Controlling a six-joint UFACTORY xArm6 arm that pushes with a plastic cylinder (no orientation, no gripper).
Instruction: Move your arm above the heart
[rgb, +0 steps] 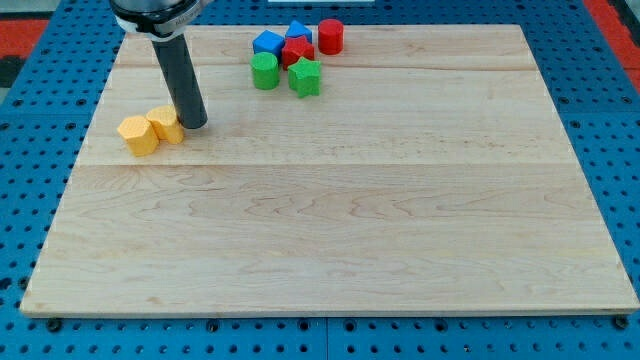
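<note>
My tip (195, 125) rests on the board at the left, just to the right of two yellow blocks. The nearer yellow block (165, 124) touches or nearly touches the rod; its shape looks like a heart but is hard to make out. The other yellow block (138, 134), roughly hexagonal, sits against its left side. The rod rises from the tip toward the view's top left.
A cluster sits near the view's top centre: a blue block (267, 43), a blue block (298, 31), a red star-like block (296, 51), a red cylinder (331, 36), a green cylinder (265, 71) and a green star (305, 77). The wooden board (380, 220) lies on a blue pegboard.
</note>
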